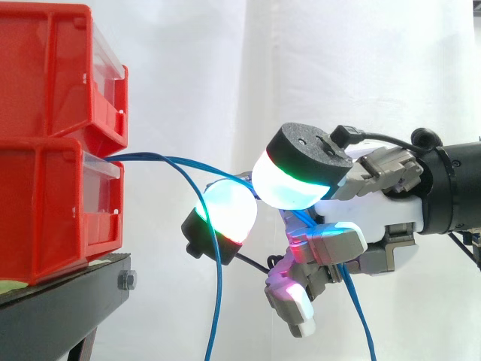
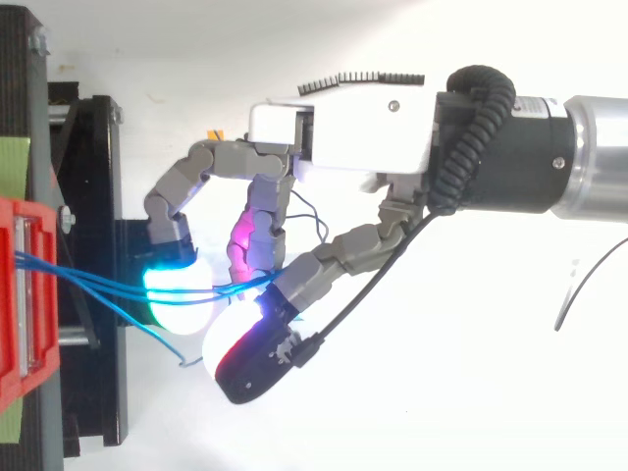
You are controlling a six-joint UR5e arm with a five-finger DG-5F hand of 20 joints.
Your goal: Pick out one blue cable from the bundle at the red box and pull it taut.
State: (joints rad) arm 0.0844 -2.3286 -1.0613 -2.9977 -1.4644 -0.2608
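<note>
Hand (image 1: pixel 376 218): clenched. Its fingers are curled and two glowing pads (image 1: pixel 225 209) are pressed together on the cables that pass between them. Several strands appear to be caught, not one alone.

Bins (image 1: pixel 45 218): red, two stacked, far left, seated on a black stand (image 1: pixel 60 308). A white curtain (image 1: pixel 188 60) hangs behind.

Cables (image 1: pixel 150 156): thin, blue, a small bundle. They leave the front of the lower bin near its top edge and run rightward through open air, sagging a little, to the pads. Seen from above, the cables (image 2: pixel 98 280) are bunched at the bin, spread slightly in mid-span and close up again at the hand (image 2: pixel 363 128).

Tails (image 1: pixel 219 301): one strand drops straight down below the left pad. Another hangs under the palm.

Handling, by estimate: light, limp and smooth-jacketed, so apt to slide between rounded pads. The strands have no stiffness of their own and will drag and tangle with one another. How they are anchored inside the bin is hidden, so a hard pull is a risk.

Best hold, by estimate: a single strand, taken in the free span between bin and pads where the strands lie apart, and pinched squarely. The run is not yet taut.
</note>
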